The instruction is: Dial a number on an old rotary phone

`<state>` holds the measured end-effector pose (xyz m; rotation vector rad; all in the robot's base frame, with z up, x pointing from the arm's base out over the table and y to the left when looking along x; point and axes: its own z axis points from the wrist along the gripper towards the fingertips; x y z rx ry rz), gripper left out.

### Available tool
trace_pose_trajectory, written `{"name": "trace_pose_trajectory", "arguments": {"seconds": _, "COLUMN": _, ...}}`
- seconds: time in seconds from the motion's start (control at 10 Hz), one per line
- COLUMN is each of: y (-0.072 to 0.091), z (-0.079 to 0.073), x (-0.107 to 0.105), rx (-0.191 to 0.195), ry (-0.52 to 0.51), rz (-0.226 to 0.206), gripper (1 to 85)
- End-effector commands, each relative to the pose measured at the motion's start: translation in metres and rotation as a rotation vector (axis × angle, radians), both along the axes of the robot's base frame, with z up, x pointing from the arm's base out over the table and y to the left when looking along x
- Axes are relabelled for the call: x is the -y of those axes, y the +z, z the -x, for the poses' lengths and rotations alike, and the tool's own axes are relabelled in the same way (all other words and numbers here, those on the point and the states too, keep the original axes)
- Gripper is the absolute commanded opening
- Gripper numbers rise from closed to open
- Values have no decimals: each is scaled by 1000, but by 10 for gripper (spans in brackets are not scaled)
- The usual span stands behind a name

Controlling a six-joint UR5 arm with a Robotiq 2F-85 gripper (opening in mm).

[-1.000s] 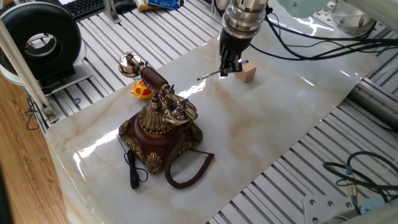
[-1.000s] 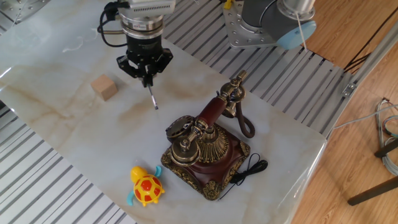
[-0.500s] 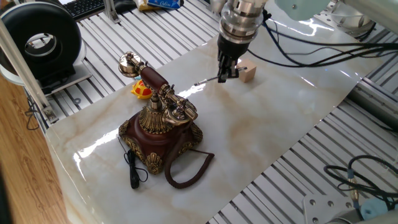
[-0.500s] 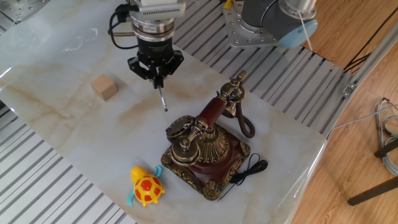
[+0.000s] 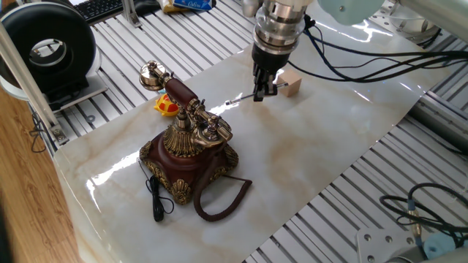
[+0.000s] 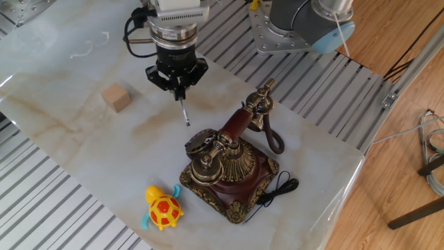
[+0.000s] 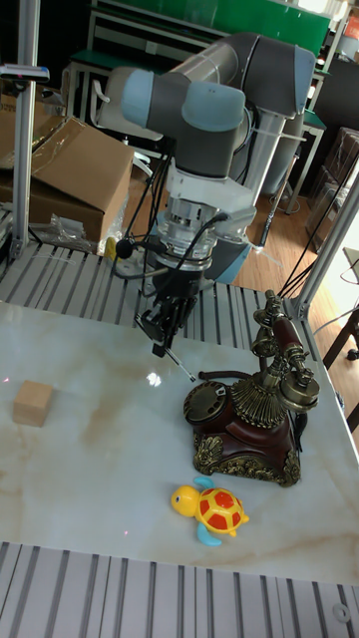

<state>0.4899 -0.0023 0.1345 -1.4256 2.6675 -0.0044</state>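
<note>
On the marble-patterned desk [image 7: 90, 469], a wooden block [image 7: 32, 403] lies far left, well apart from the action, as your gripper [image 7: 165, 330] hangs above the desk with its jaws pinching a thin silver stylus [image 7: 179, 365] that slants down toward the dial [image 7: 208, 400] of the old rotary phone [image 7: 249, 419]. The stylus tip sits just short of the dial's near rim, apparently not yet touching it, so the step in hand looks like the approach, with no digit dialled. In front of the phone lies a yellow toy turtle [image 7: 211, 509], clear of the path. The phone itself stands right of centre, its red-and-brass handset [image 7: 284, 354] resting across the cradle and its coiled cord [image 5: 219, 197] trailing off the far side. Your next move likely calls for guiding the tip into one finger hole, then sweeping the dial round without tipping the stylus in its grip or shoving the base.
</note>
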Motion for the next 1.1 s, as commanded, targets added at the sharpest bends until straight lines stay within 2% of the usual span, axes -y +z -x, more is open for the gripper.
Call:
{"name": "trace_pose_trajectory", "arguments": {"seconds": 0.0, "y": -1, "z": -1, "x": -29, "rx": 1, "ry": -11, "rz": -54, "gripper": 13}}
{"name": "trace_pose_trajectory", "arguments": {"seconds": 0.1, "y": -5, "z": -4, "x": -38, "rx": 7, "ry": -14, "rz": -56, "gripper": 13}}
{"name": "trace_pose_trajectory", "arguments": {"seconds": 0.3, "y": -7, "z": -10, "x": -42, "rx": 14, "ry": -18, "rz": -38, "gripper": 13}}
{"name": "trace_pose_trajectory", "arguments": {"seconds": 0.4, "y": -6, "z": -9, "x": -33, "rx": 13, "ry": 4, "rz": -23, "gripper": 13}}
{"name": "trace_pose_trajectory", "arguments": {"seconds": 0.6, "y": -6, "z": -6, "x": -33, "rx": 0, "ry": 29, "rz": -21, "gripper": 13}}
{"name": "trace_pose_trajectory", "arguments": {"seconds": 0.8, "y": -8, "z": -11, "x": -45, "rx": 2, "ry": 37, "rz": -30, "gripper": 13}}
{"name": "trace_pose_trajectory", "arguments": {"seconds": 1.0, "y": -5, "z": -9, "x": -43, "rx": 1, "ry": 64, "rz": -12, "gripper": 13}}
